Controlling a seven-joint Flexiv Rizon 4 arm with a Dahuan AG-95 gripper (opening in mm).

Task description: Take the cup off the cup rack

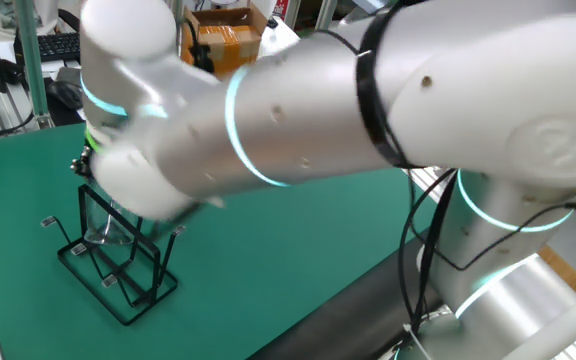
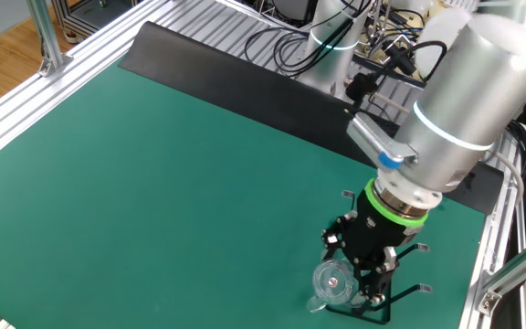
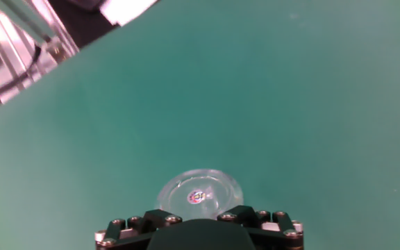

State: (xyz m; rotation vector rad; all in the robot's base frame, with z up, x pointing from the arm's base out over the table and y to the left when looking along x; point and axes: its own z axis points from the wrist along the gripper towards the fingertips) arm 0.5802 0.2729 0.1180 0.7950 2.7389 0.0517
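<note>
Gripper poised w/ cup just ahead of its tip, over cup rack, apparently mid-lift; fingers mostly open.

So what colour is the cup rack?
Black wire cup rack, clearest in one fixed view.
</note>
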